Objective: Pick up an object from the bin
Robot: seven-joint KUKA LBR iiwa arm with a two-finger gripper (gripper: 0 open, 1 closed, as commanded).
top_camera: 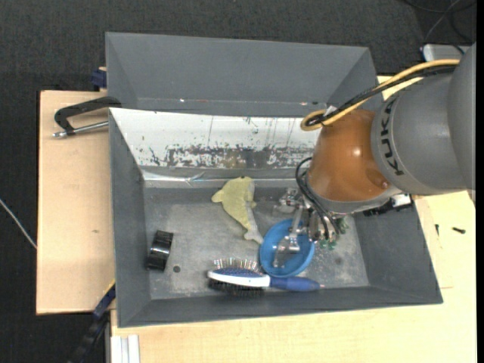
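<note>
Reaching in from the right: grey arm [431, 127] with a smooth orange cover [344, 161] at the wrist and a yellow and a black cable looping over it.
Lettering: black "KUK" reads on the grey housing; the letters after it turn out of sight round the curve.
Gripper [291, 242]: metal, set down at the blue bowl in the front right of the bin floor.
Claw state: cannot be told, as the wrist and the bowl crowd it.
Blue bowl [301, 265]: round, glossy, plastic-looking, open side up, apparently touching the brush handle below it.
Hairbrush [240, 279]: white back, thin metal pins toward the back of the bin, dark bristles toward the front, blue handle pointing right; lies along the front wall.
Yellow piece [238, 195]: pale, soft, dolphin-shaped; mid-floor, just left of the bowl, its lower tip near the rim.
Black block [159, 249]: small, matte, angular; alone on the left floor, well apart from the rest.
Bin [125, 225]: grey metal, sloped walls, back wall scuffed with dark flecks and scratches.
</note>
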